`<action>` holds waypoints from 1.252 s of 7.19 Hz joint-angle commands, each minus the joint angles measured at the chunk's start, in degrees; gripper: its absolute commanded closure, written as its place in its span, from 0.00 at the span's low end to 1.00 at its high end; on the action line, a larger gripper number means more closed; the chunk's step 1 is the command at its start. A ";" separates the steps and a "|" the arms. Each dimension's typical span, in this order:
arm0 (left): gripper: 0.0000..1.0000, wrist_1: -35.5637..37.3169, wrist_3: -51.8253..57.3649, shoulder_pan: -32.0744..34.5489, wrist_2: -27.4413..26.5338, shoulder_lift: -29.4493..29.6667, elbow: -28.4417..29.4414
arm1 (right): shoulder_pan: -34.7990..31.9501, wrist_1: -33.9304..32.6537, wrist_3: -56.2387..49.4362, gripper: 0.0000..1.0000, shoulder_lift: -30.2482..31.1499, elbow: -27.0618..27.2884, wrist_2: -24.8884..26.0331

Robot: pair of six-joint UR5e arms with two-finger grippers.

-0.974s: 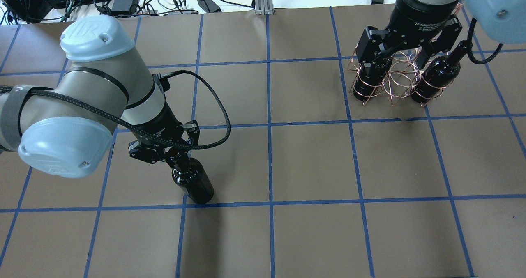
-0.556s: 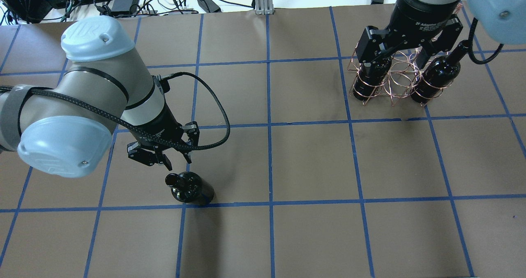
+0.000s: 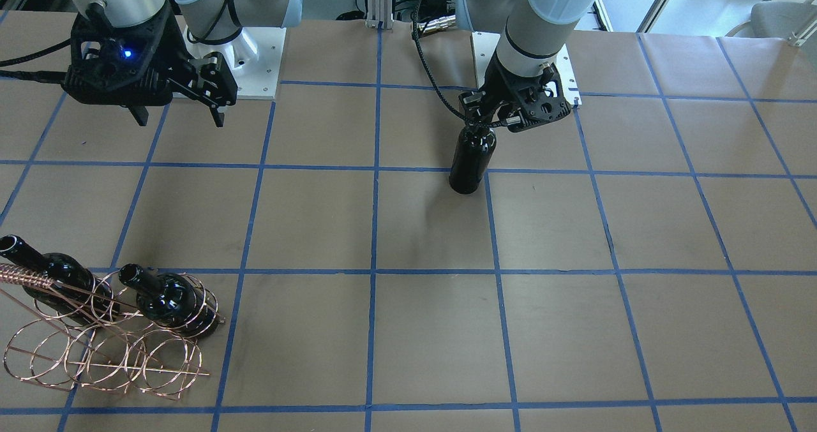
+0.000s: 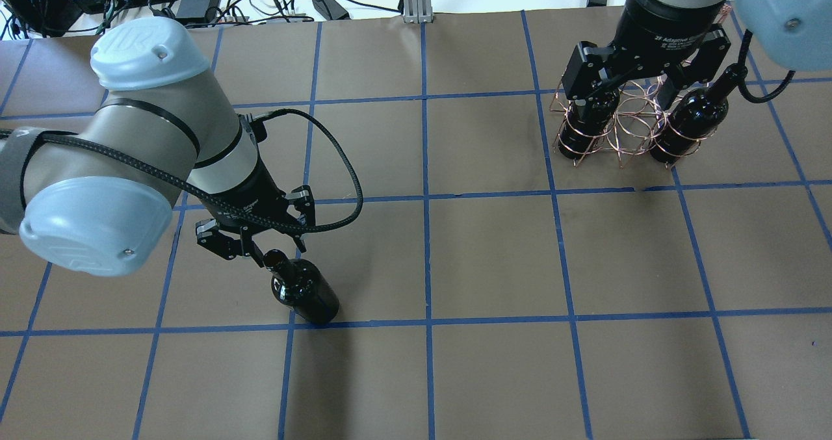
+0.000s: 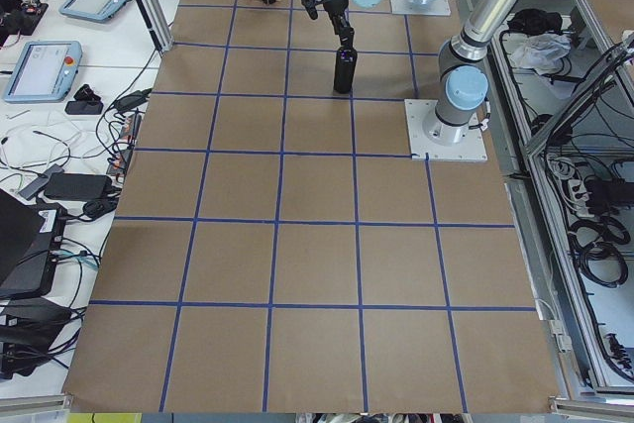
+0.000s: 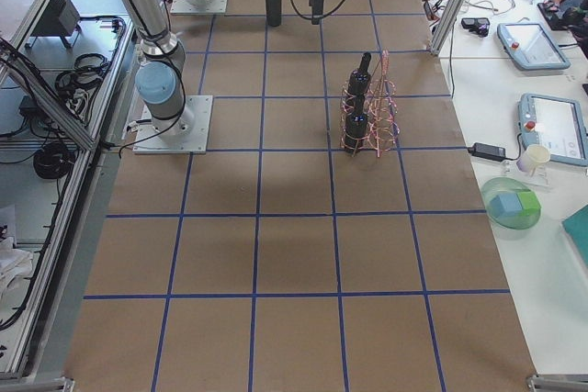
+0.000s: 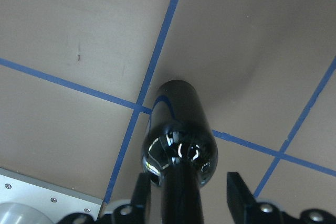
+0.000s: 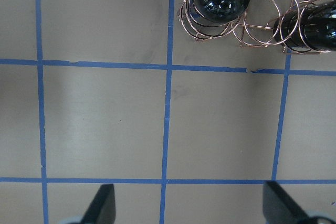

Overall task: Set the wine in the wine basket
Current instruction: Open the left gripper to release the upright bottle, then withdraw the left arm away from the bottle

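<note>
Looking first at what you cannot see: in the overhead view the right pincer (image 4: 634,99) hangs in front of the top of the wine basket (image 4: 621,138), so the upper hoops are covered there. The front view cuts the basket off at its left edge. The right wrist camera catches only part of it at the top of the frame. The left wrist camera crops the mouth of the wine (image 4: 309,294) at its bottom edge, and both side views show the pincers too small to judge.

The wine stands upright on the bench (image 4: 494,264), its base on a line of blue tape (image 4: 364,323), well apart from the basket. The left arm reaches down at a slant, and the left pincer (image 4: 276,253) straddles the neck. It is released, with one finger (image 7: 140,198) close beside the glass and a clear gap before the other.

The right arm points straight down, raised above the bench near the basket. Its pincer is spread wide and grasps nothing. Two other bottles (image 3: 172,301) sit tilted in the basket's hoops.
</note>
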State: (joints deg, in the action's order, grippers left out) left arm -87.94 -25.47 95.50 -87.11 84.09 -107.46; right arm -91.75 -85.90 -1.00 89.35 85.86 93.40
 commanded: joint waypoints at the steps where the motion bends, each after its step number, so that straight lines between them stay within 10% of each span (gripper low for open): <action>1: 0.24 -0.12 2.86 -1.27 -0.52 1.59 6.52 | -0.01 0.11 0.21 0.00 -0.40 0.01 0.29; 9: 0.01 -2.23 53.32 -34.73 0.09 3.09 16.23 | -7.35 -2.52 0.73 0.00 -0.22 -0.52 4.15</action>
State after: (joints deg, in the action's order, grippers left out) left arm -90.28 24.57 64.99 -87.47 86.79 -91.33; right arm -95.15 -88.16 -0.83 89.09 85.64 96.68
